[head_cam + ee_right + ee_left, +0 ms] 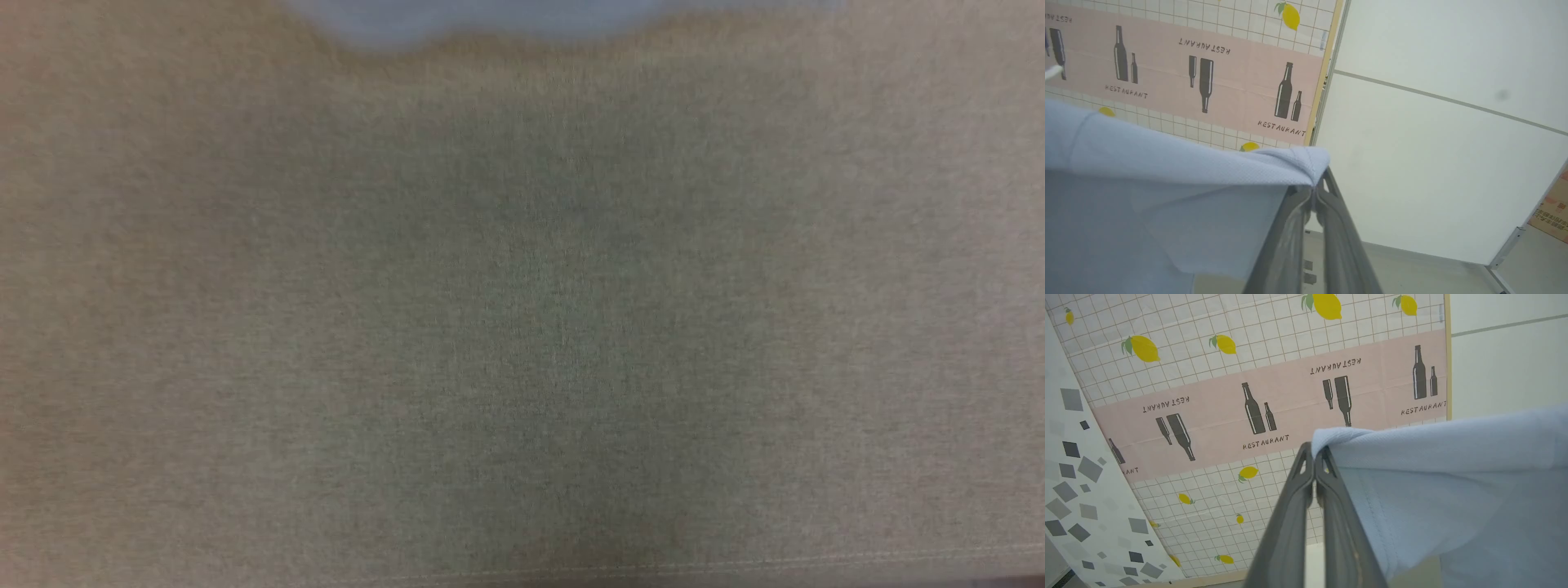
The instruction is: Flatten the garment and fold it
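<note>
The garment is a light blue knit T-shirt, held up in the air by two corners. In the left wrist view my left gripper (1314,455) is shut on a bunched edge of the garment (1433,486), which hangs to its right. In the right wrist view my right gripper (1316,183) is shut on another pinched edge of the garment (1167,192), which drapes to its left. A blurred strip of the garment (490,20) crosses the top edge of the head view, above the beige cloth-covered table (522,327).
A seam of the table cloth (735,563) runs along the near edge. Behind the arms stands a screen printed with lemons and bottles (1274,392), next to a plain white wall panel (1433,155). A cardboard box (1551,212) sits at the far right.
</note>
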